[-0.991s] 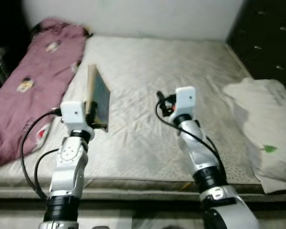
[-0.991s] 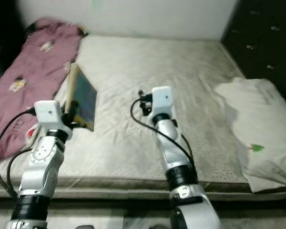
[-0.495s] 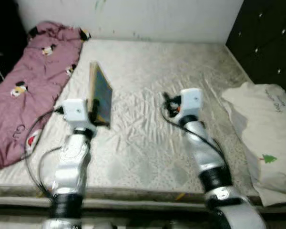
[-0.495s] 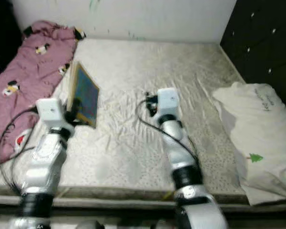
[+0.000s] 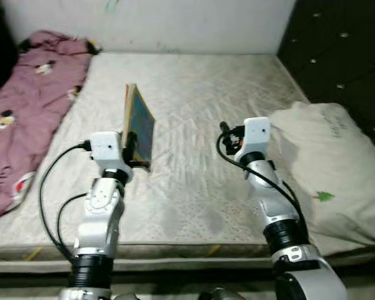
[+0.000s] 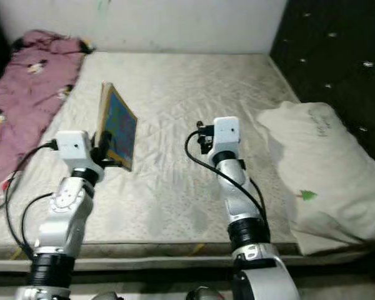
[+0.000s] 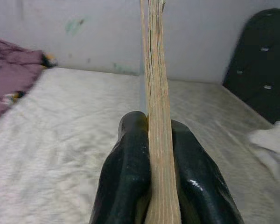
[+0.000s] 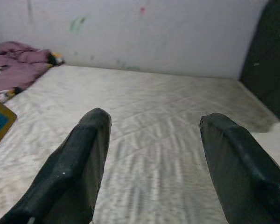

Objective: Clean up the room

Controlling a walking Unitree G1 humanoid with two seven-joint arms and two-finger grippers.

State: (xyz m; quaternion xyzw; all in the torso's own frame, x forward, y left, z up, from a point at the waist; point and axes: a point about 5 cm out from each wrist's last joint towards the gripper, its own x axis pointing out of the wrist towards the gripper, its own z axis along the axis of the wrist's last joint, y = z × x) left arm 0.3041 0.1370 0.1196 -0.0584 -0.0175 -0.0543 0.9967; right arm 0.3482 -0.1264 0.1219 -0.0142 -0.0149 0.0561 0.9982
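Holding the book upright above the bare mattress, the left gripper has its jaws closed tight on the book's lower edge, one black finger pressed to each cover. The book stands on end, blue cover facing the robot's right, page edges toward the wrist camera, well clear of the bed surface.

The right gripper hangs over the middle of the mattress with jaws spread wide and nothing between them.

A pink quilt lies crumpled along the bed's left side; a white pillow rests at the right edge beside the dark headboard.

Assessment: the step in hand appears to be carrying the book off the bed. The grip sits low on a tall, thin item, so it may pivot. Recommend keeping the wrist level, moving slowly, and avoiding sharp turns. The free right gripper could steady the upper edge if it tilts.
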